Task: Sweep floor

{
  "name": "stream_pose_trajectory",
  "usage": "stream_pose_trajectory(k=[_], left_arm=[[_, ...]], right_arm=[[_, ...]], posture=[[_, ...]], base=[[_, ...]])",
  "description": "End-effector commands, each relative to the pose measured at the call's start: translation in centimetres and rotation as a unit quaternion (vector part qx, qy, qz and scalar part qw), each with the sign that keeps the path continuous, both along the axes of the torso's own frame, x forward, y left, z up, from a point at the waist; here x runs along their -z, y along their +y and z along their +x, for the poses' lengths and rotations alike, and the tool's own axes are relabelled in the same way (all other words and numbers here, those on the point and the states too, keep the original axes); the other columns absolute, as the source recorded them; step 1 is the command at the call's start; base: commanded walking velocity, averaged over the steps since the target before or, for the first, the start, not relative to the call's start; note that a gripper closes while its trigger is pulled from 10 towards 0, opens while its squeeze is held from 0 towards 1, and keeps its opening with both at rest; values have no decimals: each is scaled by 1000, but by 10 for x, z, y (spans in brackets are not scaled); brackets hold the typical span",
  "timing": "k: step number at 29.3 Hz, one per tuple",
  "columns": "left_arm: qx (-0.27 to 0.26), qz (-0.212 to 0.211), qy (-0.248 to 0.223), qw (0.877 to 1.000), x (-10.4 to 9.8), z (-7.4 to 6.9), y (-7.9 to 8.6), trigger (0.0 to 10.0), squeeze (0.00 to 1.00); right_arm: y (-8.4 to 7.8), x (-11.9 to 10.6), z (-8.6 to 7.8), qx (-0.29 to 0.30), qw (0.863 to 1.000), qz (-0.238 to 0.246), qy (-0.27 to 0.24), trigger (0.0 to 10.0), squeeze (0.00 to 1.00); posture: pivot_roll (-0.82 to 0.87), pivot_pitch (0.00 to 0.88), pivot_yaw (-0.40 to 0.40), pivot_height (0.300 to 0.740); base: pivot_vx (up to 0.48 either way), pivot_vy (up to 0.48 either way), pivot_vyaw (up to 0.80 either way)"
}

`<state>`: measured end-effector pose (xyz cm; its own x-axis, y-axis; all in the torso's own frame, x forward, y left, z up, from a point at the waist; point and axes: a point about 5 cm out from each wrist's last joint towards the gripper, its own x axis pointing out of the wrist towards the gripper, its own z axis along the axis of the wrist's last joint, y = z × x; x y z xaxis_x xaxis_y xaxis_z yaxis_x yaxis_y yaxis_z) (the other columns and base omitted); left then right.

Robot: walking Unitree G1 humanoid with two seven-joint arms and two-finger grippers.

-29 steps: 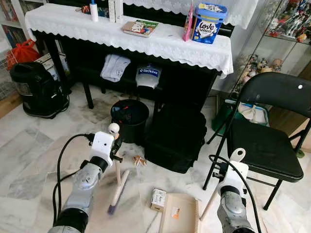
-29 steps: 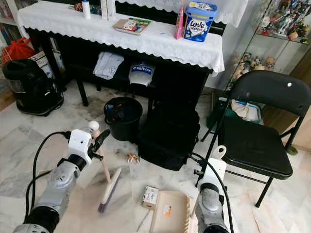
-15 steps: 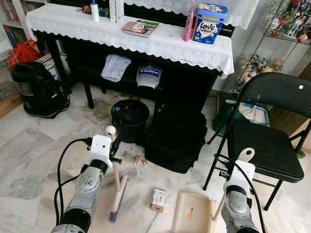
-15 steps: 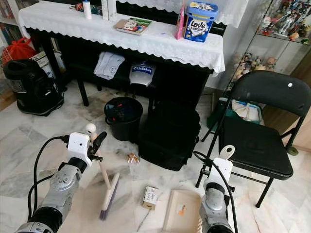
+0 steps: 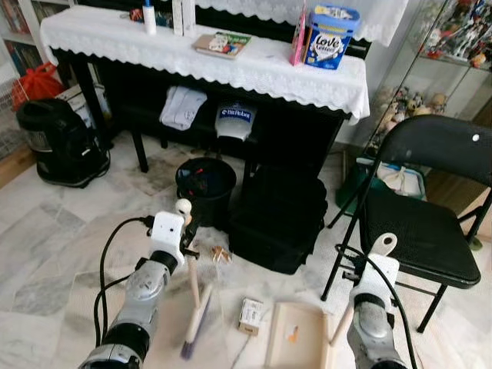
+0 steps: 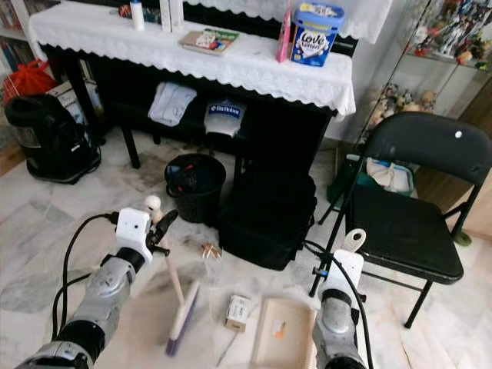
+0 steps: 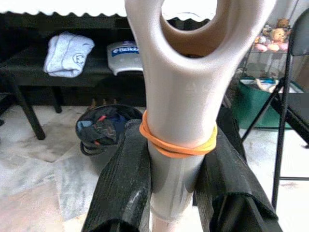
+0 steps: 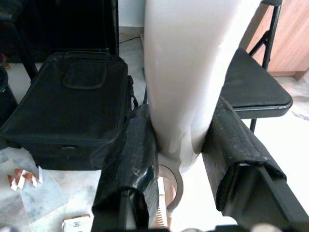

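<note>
My left gripper (image 5: 187, 227) is shut on the cream handle of a hand brush (image 5: 195, 295). An orange rubber band (image 7: 176, 148) circles the handle between the black fingers (image 7: 122, 183). The brush head with purple bristles (image 5: 190, 344) rests on the marble floor, left of a small cardboard box (image 5: 250, 314). A scrap of folded paper (image 5: 221, 254) lies farther ahead. My right gripper (image 8: 178, 140) is shut on the white dustpan handle (image 5: 380, 248). The beige dustpan (image 5: 294, 344) sits on the floor right of the box.
A black waste bin (image 5: 204, 184) and a black bag (image 5: 277, 219) stand ahead under a lace-covered piano (image 5: 231, 61). A black folding chair (image 5: 425, 231) is close on the right. A black appliance (image 5: 58, 142) sits at the left. Open marble floor lies at the front left.
The brush head has slid right, closer to the small box. The dustpan moved right, then a little back left. The view has not shifted.
</note>
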<state>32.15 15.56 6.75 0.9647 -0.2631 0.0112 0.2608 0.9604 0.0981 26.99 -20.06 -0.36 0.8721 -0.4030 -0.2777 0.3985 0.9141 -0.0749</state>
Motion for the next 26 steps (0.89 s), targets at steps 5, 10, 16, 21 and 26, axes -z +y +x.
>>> stream_pose_trajectory(k=[5,10,16,21,26], left_arm=[[-2,-28,-13,1000,-8,7,-2,10000,0],[1,-53,6,999,-6,9,-5,10000,0],[68,-64,48,994,0,9,-16,10000,0],[93,-123,70,986,-1,9,-11,10000,0],[110,-174,60,977,-9,9,-5,10000,0]], right_arm=[[-3,-6,6,2,1000,0,-11,10000,0],[-3,-6,6,1,1000,1,-10,10000,0],[-3,-5,5,3,1000,0,-10,10000,0],[-4,-5,4,4,1000,1,-8,10000,0],[-3,-5,4,3,1000,2,-7,10000,0]], posture=[[-52,4,-107,740],[-55,7,-108,740],[-59,8,-104,740],[-54,10,-105,740],[-47,10,-104,740]], base=[[0,0,0],[0,0,0],[0,0,0],[0,0,0],[0,0,0]])
